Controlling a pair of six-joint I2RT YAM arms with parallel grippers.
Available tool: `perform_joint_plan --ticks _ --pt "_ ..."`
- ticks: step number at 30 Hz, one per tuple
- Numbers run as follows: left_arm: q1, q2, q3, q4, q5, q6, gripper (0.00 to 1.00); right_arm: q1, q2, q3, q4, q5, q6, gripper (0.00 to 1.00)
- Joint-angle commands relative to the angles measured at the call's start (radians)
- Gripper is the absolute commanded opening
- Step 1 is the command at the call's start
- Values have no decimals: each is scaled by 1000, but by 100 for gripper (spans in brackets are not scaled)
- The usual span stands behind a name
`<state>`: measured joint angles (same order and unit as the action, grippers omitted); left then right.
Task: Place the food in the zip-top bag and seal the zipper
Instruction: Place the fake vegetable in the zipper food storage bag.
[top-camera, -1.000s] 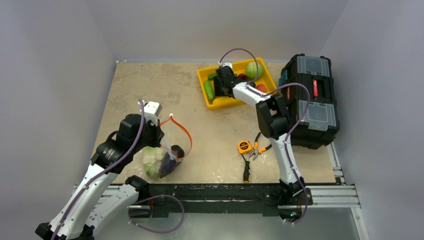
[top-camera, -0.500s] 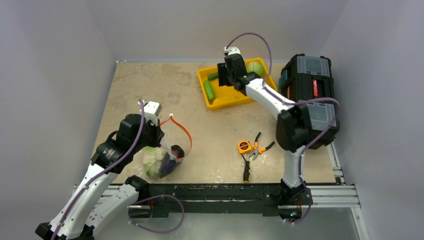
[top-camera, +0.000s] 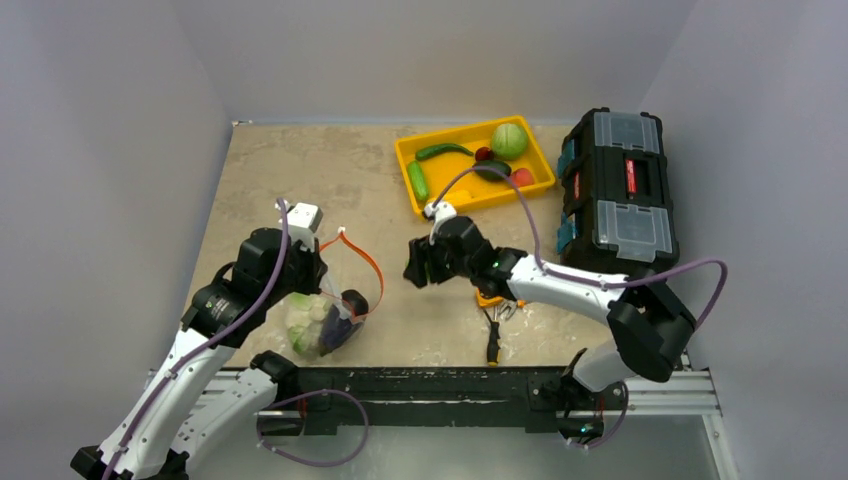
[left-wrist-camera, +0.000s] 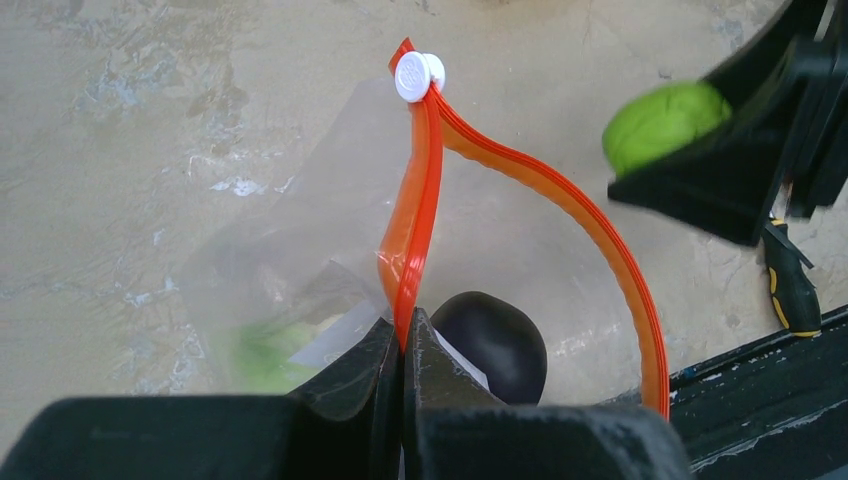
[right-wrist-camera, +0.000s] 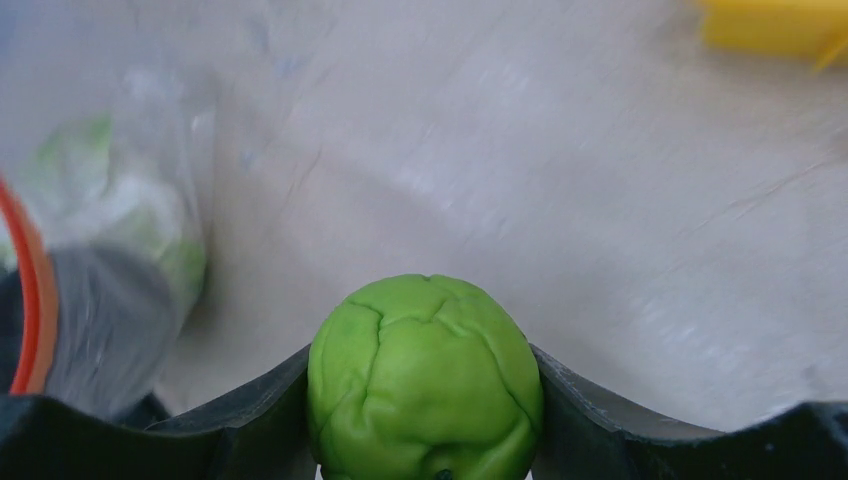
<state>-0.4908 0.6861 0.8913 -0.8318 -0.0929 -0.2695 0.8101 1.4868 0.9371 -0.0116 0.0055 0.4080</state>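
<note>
The clear zip-top bag (top-camera: 322, 322) lies near the table's front left, with a dark purple eggplant (left-wrist-camera: 490, 340) and pale green and white food inside. Its orange-red zipper (left-wrist-camera: 420, 200) curves open, the white slider (left-wrist-camera: 418, 75) at the far end. My left gripper (left-wrist-camera: 403, 340) is shut on the zipper strip and holds the mouth up. My right gripper (top-camera: 418, 265) hovers just right of the bag's mouth. It is shut on a round, wrinkled green food piece (right-wrist-camera: 425, 375), which also shows in the left wrist view (left-wrist-camera: 665, 120).
A yellow tray (top-camera: 404, 170) at the back holds a green ball (top-camera: 509, 140), a cucumber (top-camera: 417, 180), a green chili (top-camera: 440, 150) and red pieces (top-camera: 520, 177). A black toolbox (top-camera: 620, 195) stands at the right. Pliers (top-camera: 493, 340) and an orange tape measure (top-camera: 490, 298) lie under the right arm.
My right arm has swung from the yellow tray down to beside the bag's mouth, carrying the green piece. The left arm and the bag have not moved.
</note>
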Motion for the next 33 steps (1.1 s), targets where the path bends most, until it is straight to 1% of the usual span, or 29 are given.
perform_joint_plan --ticks 1,4,8,10,12,16,21,25,29,33 --pt "8 1 1 30 -18 -4 0 105 -85 -86 134 -23 102 0" --pt "8 7 1 30 -15 -4 0 141 -116 -86 139 -16 115 0" --pt "8 3 2 30 -12 -4 0 165 -169 1 68 20 52 0" --pt "8 -2 1 30 -11 -4 0 168 -167 49 59 0 22 0" --pt "8 -11 1 31 -11 -5 0 175 -148 92 70 -55 13 0" --pt "9 -26 -1 31 -8 -7 0 217 -79 171 124 -117 43 0" --pt "8 -35 -2 33 -6 -6 0 258 39 261 179 -156 95 5" --pt "9 -40 -3 34 0 -7 0 276 123 314 188 -162 113 11" --pt "8 -54 -4 37 2 -7 0 277 147 321 191 -131 120 20" --pt "9 -71 -6 41 2 -7 0 276 161 330 189 -131 123 27"
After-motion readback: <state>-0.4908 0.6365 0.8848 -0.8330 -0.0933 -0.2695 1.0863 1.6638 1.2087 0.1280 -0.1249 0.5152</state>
